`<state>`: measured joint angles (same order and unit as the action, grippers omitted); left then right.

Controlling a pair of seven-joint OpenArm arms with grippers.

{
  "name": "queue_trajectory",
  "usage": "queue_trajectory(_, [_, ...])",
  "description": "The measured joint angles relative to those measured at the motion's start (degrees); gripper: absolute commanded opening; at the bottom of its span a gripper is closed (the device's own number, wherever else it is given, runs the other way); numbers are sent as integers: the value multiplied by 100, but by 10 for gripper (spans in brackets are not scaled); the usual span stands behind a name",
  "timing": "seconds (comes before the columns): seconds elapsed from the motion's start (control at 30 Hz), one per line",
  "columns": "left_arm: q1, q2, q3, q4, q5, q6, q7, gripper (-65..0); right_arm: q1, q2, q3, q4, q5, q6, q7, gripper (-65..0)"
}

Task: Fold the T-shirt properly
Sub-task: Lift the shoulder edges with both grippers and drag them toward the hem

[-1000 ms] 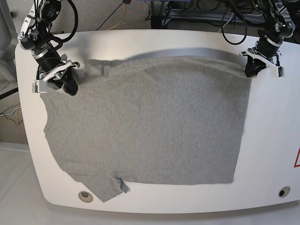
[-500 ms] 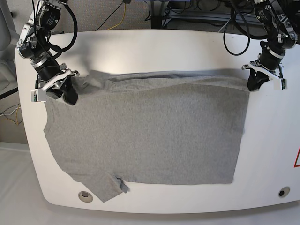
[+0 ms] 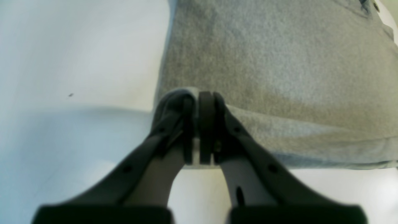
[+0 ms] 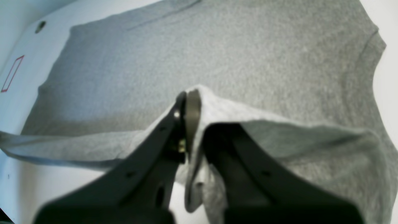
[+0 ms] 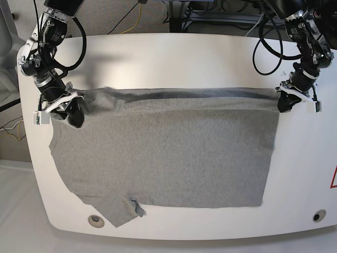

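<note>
Both grippers have drawn the far edge of the T-shirt (image 5: 168, 153) toward the near side of the table (image 5: 174, 55) since a second ago, so a strip of it now is held up over the rest. On the base view's right, the left gripper (image 5: 287, 103) has its jaws pinched tight on one corner of that edge — cloth bunched between the pads. On the left, the right gripper (image 5: 71, 112) is likewise clamped on the other corner, beside a sleeve.

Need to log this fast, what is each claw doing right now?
Left claw: shut on the T-shirt, at its hem corner.
Right claw: shut on the T-shirt, pinching a fold of cloth.
</note>
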<state>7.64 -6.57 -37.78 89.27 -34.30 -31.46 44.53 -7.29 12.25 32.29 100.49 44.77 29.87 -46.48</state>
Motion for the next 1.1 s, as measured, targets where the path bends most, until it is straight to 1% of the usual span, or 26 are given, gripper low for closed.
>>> queue_trajectory(0.17, [-190,-39,44,-267,24,-11,-55,-650,216,2,0,-245,-162,-7,44,-650])
queue_trajectory(0.3, [-275,-66,79,-393,24,-26,-98,-650,354,15,-15,-407,-168,-15,138,-650])
queue_trajectory(0.5, [-385,-153,190,-584,114,35,-83,-650,568,144,-92,-841,-157,-4,188,-650])
queue_trajectory(0.53, [-404,-177,197,-601,120,94,-83,-650,599,173,-98,-907,-181,-9,186,-650])
queue_trajectory(0.67, [-468,-271,223,-640,129,98,-107,-650,699,260,-129,-1113,-256,-39,247,-650])
queue_trajectory(1.1, [-540,-291,212,-702,175,50,-149,-650,852,341,-153,-1447,-341,-28,321,-650])
